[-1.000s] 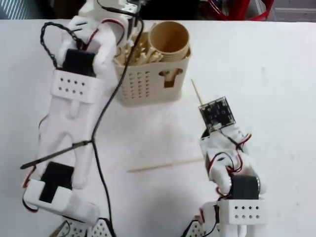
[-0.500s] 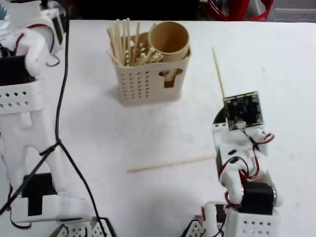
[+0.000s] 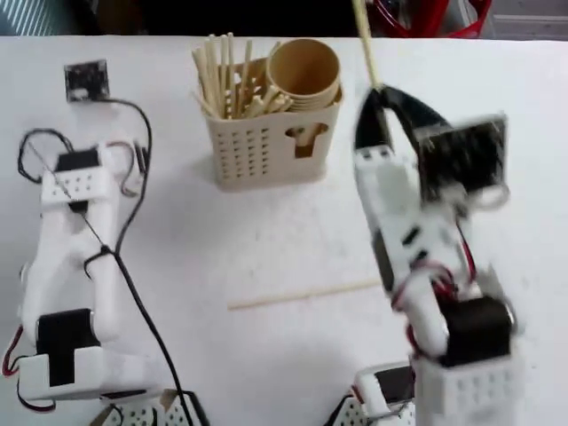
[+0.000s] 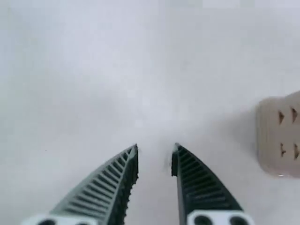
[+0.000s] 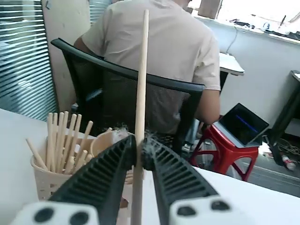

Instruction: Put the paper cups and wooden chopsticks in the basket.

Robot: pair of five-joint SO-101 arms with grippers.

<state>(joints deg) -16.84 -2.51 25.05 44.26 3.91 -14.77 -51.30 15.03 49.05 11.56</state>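
Note:
The beige basket (image 3: pixel 271 146) stands at the table's far middle, holding a paper cup (image 3: pixel 304 71) and a bundle of wooden chopsticks (image 3: pixel 222 75). My right gripper (image 3: pixel 373 96) hangs raised just right of the basket, shut on one chopstick (image 3: pixel 364 40) that points up and away. In the right wrist view that chopstick (image 5: pixel 140 79) stands upright between the fingers of the right gripper (image 5: pixel 139 143), with the basket (image 5: pixel 47 180) and cup (image 5: pixel 105 140) beyond. Another chopstick (image 3: pixel 302 295) lies flat on the table. My left gripper (image 4: pixel 154 154) is open over bare table, the basket (image 4: pixel 279 136) off to its side.
The left arm (image 3: pixel 71 231) is folded back along the table's left side, with its black cable (image 3: pixel 133 266) trailing on the surface. Beyond the table's far edge stand a black chair (image 5: pixel 117 103) and a red stool (image 5: pixel 220 145).
The left arm has pulled away from the basket to the left side. The right gripper has swung its chopstick up beside the basket.

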